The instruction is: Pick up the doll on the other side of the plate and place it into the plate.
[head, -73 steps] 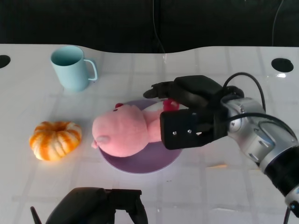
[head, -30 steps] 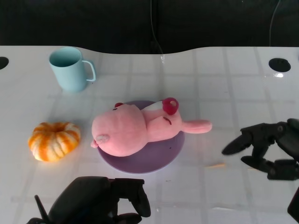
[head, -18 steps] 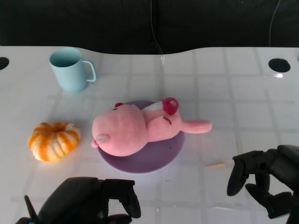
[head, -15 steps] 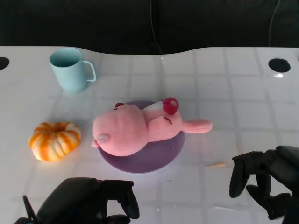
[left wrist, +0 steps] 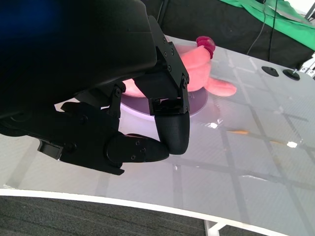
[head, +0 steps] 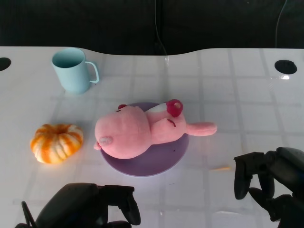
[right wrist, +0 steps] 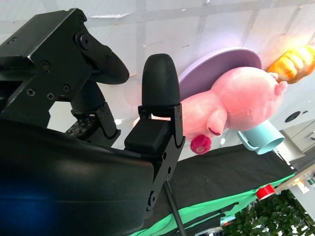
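The pink plush doll [head: 142, 132] lies on its side on the purple plate [head: 164, 160] in the middle of the table, one leg reaching out past the plate's right rim. The wrist views show the same doll [left wrist: 197, 64] [right wrist: 236, 98] on the plate [left wrist: 194, 104] [right wrist: 216, 66]. My right hand [head: 268, 187] hangs near the table's front right, clear of the doll, fingers apart and holding nothing. At the front edge, low and left of centre, my left hand [head: 90, 209] holds nothing, its fingers [left wrist: 172, 125] bent down over the tabletop.
A light blue mug [head: 72, 70] stands at the back left. An orange-and-white pumpkin [head: 57, 142] sits left of the plate. A small tan scrap [head: 221, 167] lies on the table right of the plate. Black round holes [head: 286, 66] mark the table's far corners.
My right hand let go of the doll on the plate and drew back to the front right. The doll has stayed still on the plate since.
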Motion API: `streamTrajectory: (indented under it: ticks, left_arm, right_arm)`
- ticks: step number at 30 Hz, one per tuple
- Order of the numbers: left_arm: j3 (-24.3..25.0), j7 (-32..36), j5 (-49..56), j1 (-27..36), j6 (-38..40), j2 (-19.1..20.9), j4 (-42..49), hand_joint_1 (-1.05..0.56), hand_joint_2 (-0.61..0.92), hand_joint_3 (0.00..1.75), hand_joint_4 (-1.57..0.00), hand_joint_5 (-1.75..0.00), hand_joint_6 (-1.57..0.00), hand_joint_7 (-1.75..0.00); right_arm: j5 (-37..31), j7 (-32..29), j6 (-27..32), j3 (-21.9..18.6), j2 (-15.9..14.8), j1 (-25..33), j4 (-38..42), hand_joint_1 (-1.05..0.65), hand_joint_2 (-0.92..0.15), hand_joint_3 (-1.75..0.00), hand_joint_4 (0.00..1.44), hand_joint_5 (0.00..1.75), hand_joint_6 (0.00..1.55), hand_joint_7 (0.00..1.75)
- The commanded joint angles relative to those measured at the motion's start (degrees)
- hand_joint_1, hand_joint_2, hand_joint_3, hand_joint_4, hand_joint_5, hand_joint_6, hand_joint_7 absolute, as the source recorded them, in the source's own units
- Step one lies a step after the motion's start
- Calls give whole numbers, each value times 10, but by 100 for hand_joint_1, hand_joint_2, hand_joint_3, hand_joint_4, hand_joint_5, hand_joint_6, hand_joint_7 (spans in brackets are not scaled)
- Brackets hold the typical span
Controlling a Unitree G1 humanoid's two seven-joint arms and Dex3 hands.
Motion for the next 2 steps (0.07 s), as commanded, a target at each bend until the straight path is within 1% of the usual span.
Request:
streamTrajectory:
  ticks: [1, 2]
  left_arm:
    - [10, -2, -5, 1, 5, 5, -11, -30, 92, 32, -65, -155, -70, -107]
    - [10, -1, -6, 0, 3, 5, -10, -30, 92, 33, -66, -155, -70, -107]
  right_arm:
    - [9, 6, 2, 2, -5, -12, 8, 9, -31, -130, 90, 170, 85, 136]
    - [11, 9, 8, 2, -4, -14, 8, 9, -31, -130, 90, 170, 85, 136]
